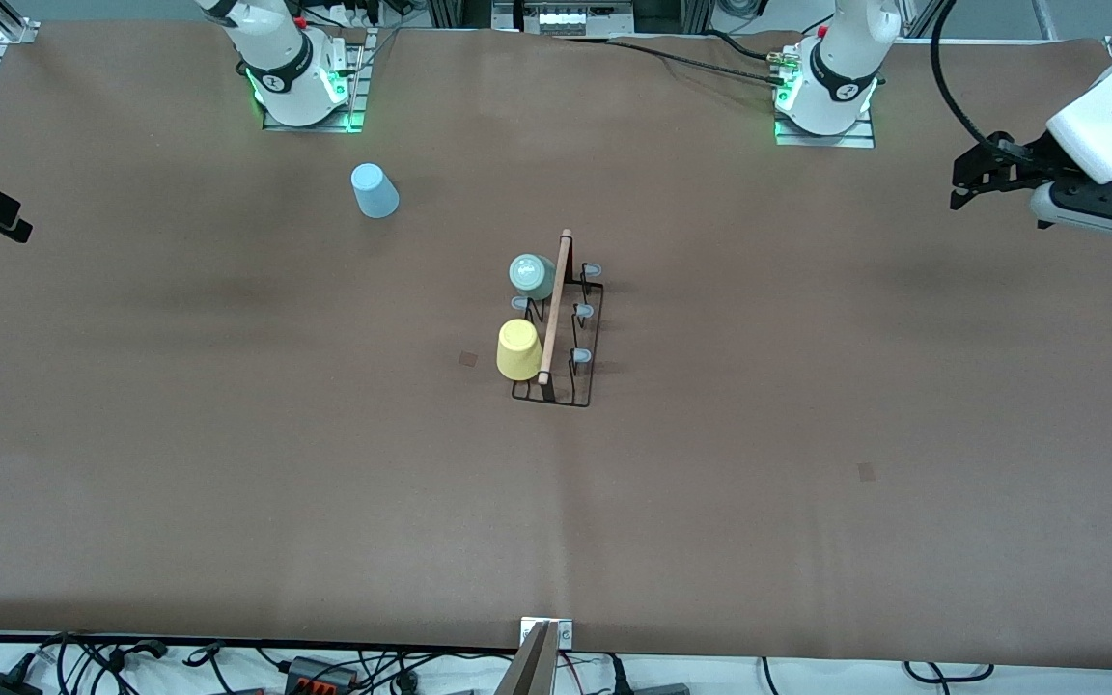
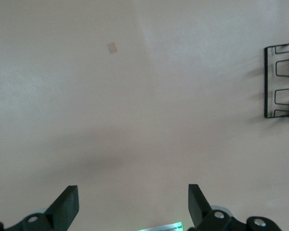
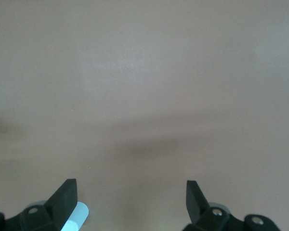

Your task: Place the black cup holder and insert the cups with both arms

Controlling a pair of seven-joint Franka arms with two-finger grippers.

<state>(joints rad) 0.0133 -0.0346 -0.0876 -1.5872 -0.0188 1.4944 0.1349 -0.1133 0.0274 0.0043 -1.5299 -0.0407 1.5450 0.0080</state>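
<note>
Front view: black cup holder [image 1: 559, 328] stands mid-surface [image 1: 228, 463], mint-green cup [image 1: 531, 275] and yellow cup [image 1: 519, 349] on its pegs; light blue cup [image 1: 375, 190] sits apart, nearer the right arm's base. Left end effector [image 1: 973, 181] hovers at the left arm's end.

Left wrist view: left end effector [image 2: 133, 208] wide open, empty; holder corner [image 2: 281, 81] visible.

Right wrist view: right end effector [image 3: 131, 204] wide open, empty, over bare surface.

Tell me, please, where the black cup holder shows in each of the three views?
Front view: the black cup holder stands mid-table, carrying the mint-green cup and yellow cup.
Left wrist view: its wire base at the frame edge.
Right wrist view: not in it.
Shared landmark: the brown table.
</note>
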